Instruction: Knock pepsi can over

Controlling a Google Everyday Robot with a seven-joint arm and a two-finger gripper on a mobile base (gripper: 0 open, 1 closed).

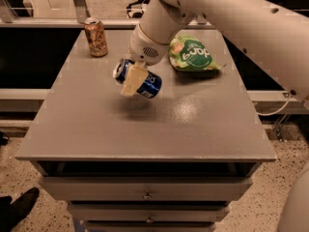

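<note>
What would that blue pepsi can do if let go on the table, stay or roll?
Probably roll: the pepsi can lies nearly on its side in the gripper, so its round wall would meet the flat table. It looks rigid, showing no dent in the grip. Whether it is full cannot be seen.
</note>
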